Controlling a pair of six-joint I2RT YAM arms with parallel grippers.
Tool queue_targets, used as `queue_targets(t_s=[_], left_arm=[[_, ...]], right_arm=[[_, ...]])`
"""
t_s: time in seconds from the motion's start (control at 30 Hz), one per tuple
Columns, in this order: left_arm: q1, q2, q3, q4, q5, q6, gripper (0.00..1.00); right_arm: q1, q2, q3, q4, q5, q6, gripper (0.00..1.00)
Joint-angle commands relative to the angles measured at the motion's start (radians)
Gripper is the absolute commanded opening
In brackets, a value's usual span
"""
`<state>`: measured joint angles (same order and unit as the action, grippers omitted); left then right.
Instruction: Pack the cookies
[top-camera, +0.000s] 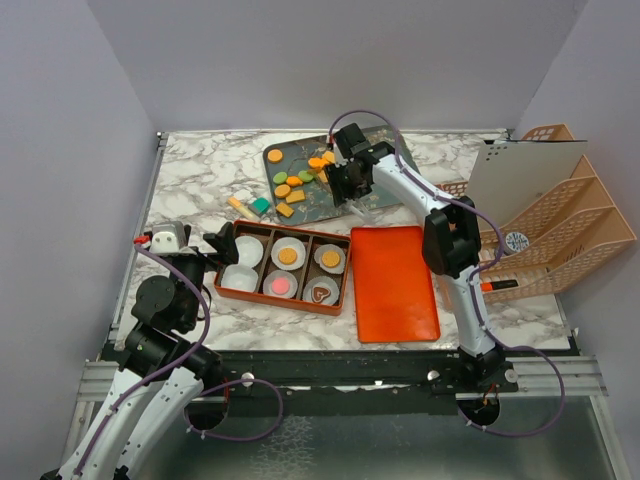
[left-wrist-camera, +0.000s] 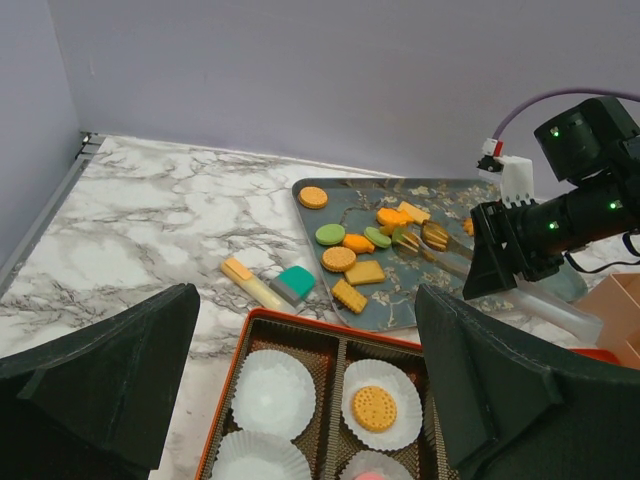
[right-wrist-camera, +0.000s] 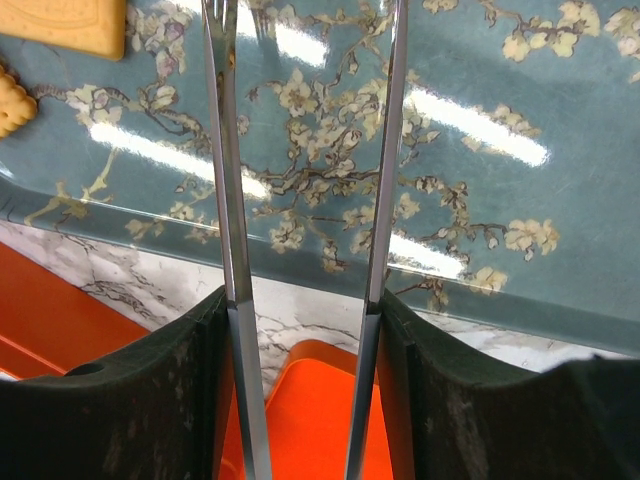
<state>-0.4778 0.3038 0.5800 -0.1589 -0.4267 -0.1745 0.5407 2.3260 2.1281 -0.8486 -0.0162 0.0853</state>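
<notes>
Several cookies (top-camera: 295, 180), orange rounds and squares with a few green ones, lie on the teal flowered tray (top-camera: 385, 200); they also show in the left wrist view (left-wrist-camera: 350, 258). My right gripper (top-camera: 345, 182) is shut on metal tongs (right-wrist-camera: 225, 200). The tong tips (left-wrist-camera: 432, 238) reach among the cookies, and I cannot tell whether they grip one. The orange box (top-camera: 280, 302) holds paper cups: two with an orange round cookie (left-wrist-camera: 375, 408) each, one pink cookie (top-camera: 282, 286), one brown heart (top-camera: 320, 292). My left gripper (top-camera: 215, 245) is open and empty over the box's left end.
The orange lid (top-camera: 395, 283) lies right of the box. A teal block (top-camera: 261, 205) and a yellow block (top-camera: 240, 208) lie left of the tray. Peach baskets (top-camera: 560, 230) and a white board (top-camera: 520, 170) stand at the right.
</notes>
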Motion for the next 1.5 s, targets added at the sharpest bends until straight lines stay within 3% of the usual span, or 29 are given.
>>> queue_targets(t_s=[0.0,0.23,0.47,0.87,1.17,1.47], left_arm=[[0.004,0.003,-0.012,0.016,0.019,0.01,0.99],[0.004,0.0,-0.011,0.017,0.02,0.01,0.99],[0.004,-0.003,-0.011,0.016,0.021,0.009,0.99],[0.004,-0.012,-0.012,0.016,0.025,0.009,0.99],[0.004,-0.015,-0.01,0.011,0.022,0.007,0.99],[0.004,-0.014,-0.008,0.01,0.014,0.007,0.99]], right_arm=[[-0.008,0.019,0.035,-0.027,0.006,-0.014,0.55],[-0.008,0.019,0.02,-0.024,-0.002,-0.024,0.53],[-0.008,-0.027,-0.025,-0.014,-0.033,-0.017,0.37],[-0.007,-0.257,-0.252,0.038,-0.079,0.005,0.22],[0.007,-0.375,-0.355,0.06,-0.104,0.012,0.2],[0.095,-0.438,-0.367,0.084,-0.143,0.003,0.2]])
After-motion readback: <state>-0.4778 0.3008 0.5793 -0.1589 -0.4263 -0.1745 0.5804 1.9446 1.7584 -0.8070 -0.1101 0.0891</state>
